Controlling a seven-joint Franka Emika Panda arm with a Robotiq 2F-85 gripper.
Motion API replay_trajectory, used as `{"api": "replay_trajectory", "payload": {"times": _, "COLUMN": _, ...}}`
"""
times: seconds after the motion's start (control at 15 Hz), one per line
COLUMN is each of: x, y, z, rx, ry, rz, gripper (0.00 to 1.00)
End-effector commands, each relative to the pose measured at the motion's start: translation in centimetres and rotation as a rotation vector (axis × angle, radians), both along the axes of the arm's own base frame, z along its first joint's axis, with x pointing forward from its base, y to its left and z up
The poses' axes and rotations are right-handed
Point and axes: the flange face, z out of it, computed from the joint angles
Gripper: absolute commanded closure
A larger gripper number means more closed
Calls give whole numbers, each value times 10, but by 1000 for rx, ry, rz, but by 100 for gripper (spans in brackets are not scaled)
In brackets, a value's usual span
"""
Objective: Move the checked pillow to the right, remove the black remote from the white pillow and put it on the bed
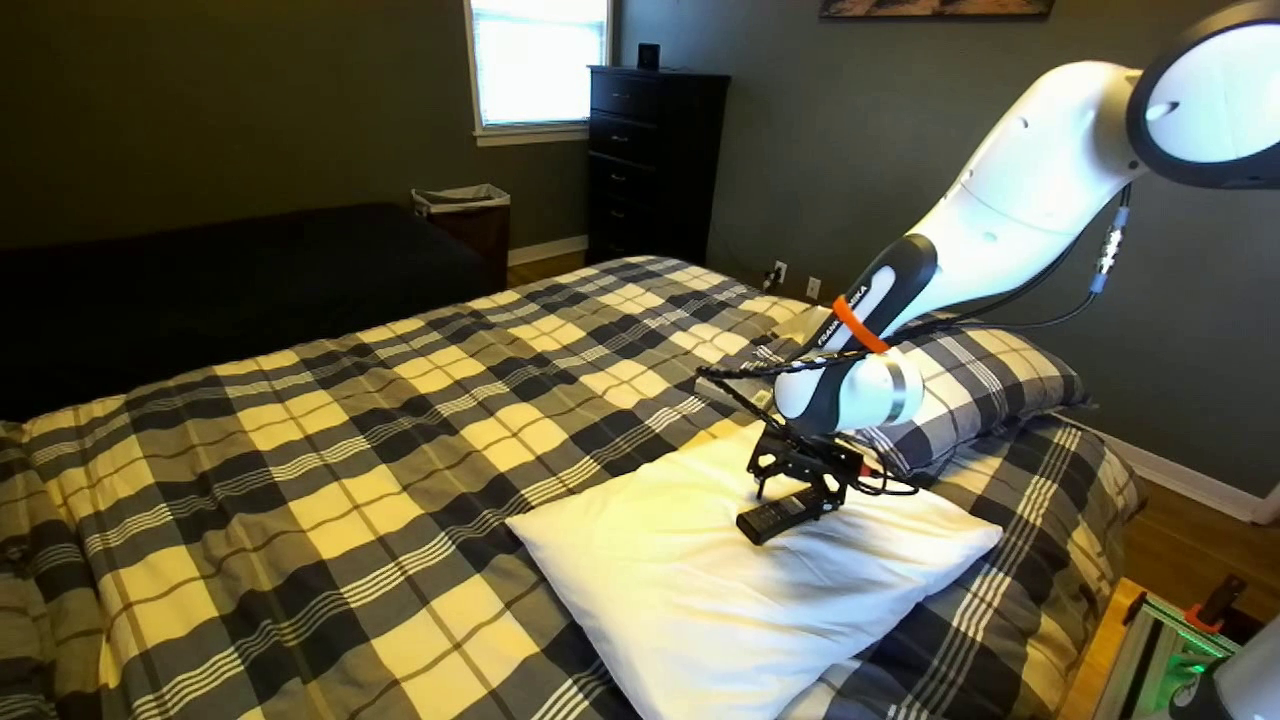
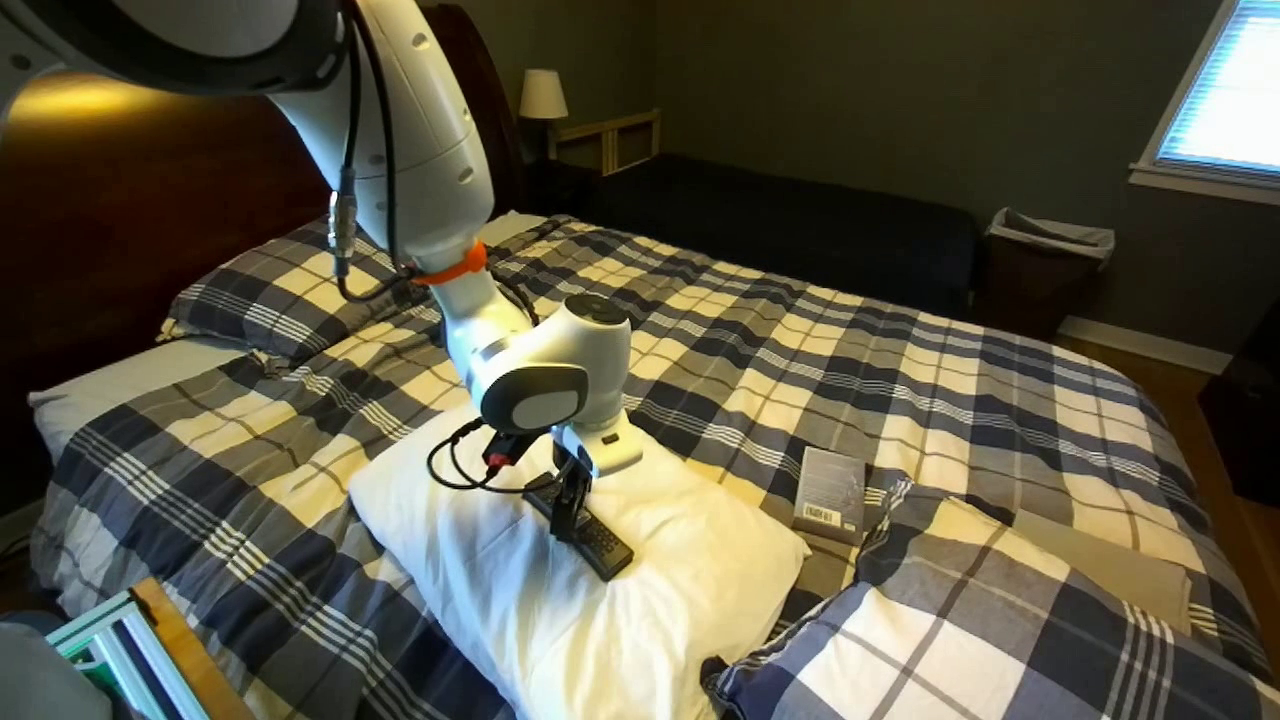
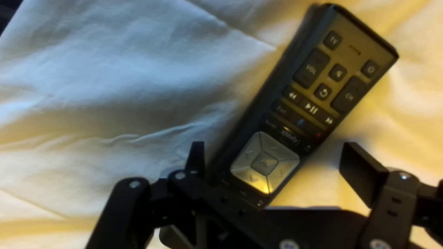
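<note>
Gripper (image 3: 273,152), jaws parted, with one black remote (image 3: 311,100) between them, lying on the white pillow (image 2: 690,580). On the bed (image 2: 850,370), outward: checked pillow (image 2: 980,620), just beside the white; grey box (image 2: 830,487), near both; second plaid pillow (image 2: 265,300), near the headboard (image 2: 160,185).

The slim black remote (image 3: 306,114) lies face up, buttons showing, on the plain, rumpled white pillow (image 1: 690,580). Just beside that pillow I see the plump navy-and-white checked pillow (image 2: 970,620), and both pillows rest on the broad, yellow-tinted plaid bed (image 1: 330,480).
</note>
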Motion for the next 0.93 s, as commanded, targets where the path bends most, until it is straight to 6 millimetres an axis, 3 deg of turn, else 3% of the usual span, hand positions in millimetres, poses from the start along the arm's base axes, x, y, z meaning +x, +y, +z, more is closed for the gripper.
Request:
{"api": "replay_trajectory", "payload": {"times": 0.0, "x": 3, "y": 2, "z": -9, "rx": 21, "ry": 15, "rz": 2, "gripper": 0}}
{"api": "replay_trajectory", "payload": {"times": 0.2, "x": 3, "y": 4, "z": -13, "rx": 26, "ry": 19, "rz": -2, "gripper": 0}}
{"api": "replay_trajectory", "payload": {"times": 0.27, "x": 3, "y": 4, "z": -13, "rx": 28, "ry": 19, "rz": -4, "gripper": 25}}
{"api": "replay_trajectory", "payload": {"times": 0.4, "x": 4, "y": 4, "z": -13, "rx": 29, "ry": 16, "rz": -8, "gripper": 29}}
{"api": "replay_trajectory", "payload": {"times": 0.6, "x": 3, "y": 3, "z": -8, "rx": 32, "ry": 11, "rz": -13, "gripper": 54}}
{"api": "replay_trajectory", "payload": {"times": 0.73, "x": 3, "y": 3, "z": -4, "rx": 29, "ry": 5, "rz": -15, "gripper": 65}}
{"api": "replay_trajectory", "payload": {"times": 0.87, "x": 3, "y": 4, "z": -1, "rx": 23, "ry": -2, "rz": -12, "gripper": 68}}
